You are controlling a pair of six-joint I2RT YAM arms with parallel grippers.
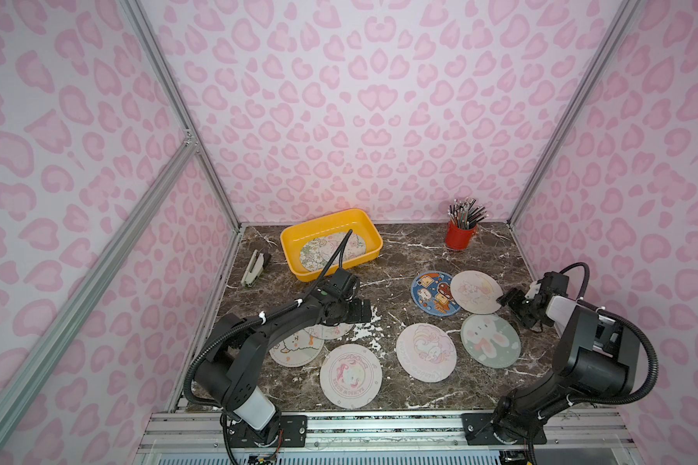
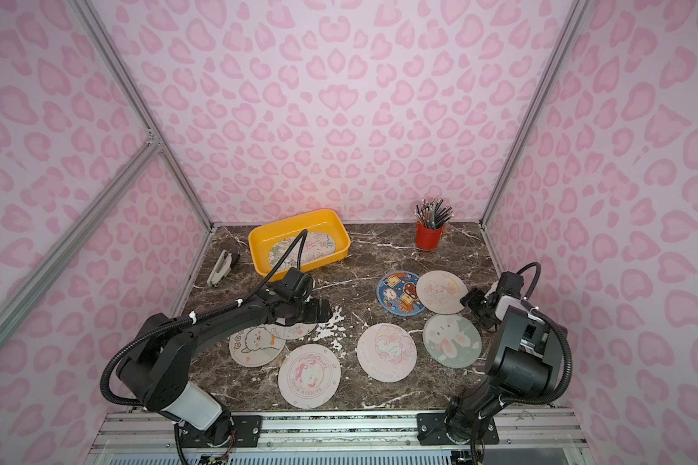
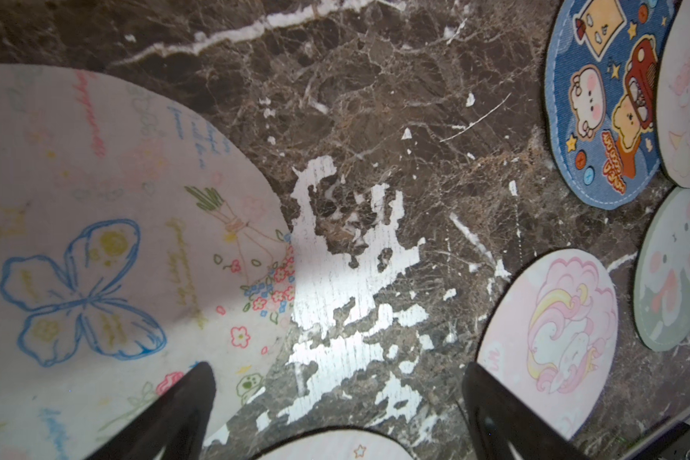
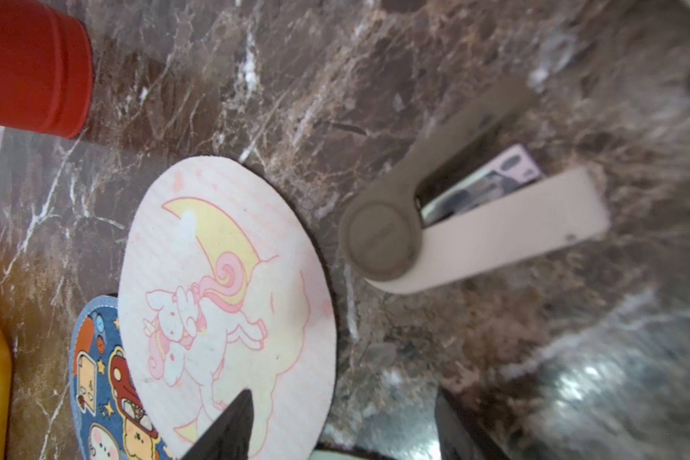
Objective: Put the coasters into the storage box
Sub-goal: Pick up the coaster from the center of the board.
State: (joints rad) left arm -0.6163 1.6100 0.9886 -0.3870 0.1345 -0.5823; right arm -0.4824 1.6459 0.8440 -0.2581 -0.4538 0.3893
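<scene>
In both top views the storage box (image 1: 291, 251), a shallow, smooth yellow plastic tray with rounded corners and a flared rim, sits at the far left of the desk (image 1: 399, 257). It already holds what look like two coasters (image 1: 313, 254), and seven more lie flat on the dark, marble-patterned desk. The right end effector (image 1: 510, 300) sits at the rim of the moon-print coaster (image 1: 476, 292), which overlaps the blue coaster (image 1: 434, 296), so I judge the step in hand to be picking up that one. The left end effector (image 1: 359, 312) hangs low beside the butterfly coaster (image 1: 337, 331). In the left wrist view its jaws are spread wide with desk and the edges of two coasters between them, the brown surface worn to white patches there. The butterfly disc (image 3: 96, 239) looks thin, matte and fabric-faced. In the right wrist view the jaws stand apart, one fingertip (image 4: 236, 418) over the moon-print disc's (image 4: 224, 302) edge and the other over bare desk, pinching nothing yet. The next move probably calls for nipping that thin rim on the side away from the stitched, denim-look blue disc (image 4: 96, 378), then carrying it across to the box.
</scene>
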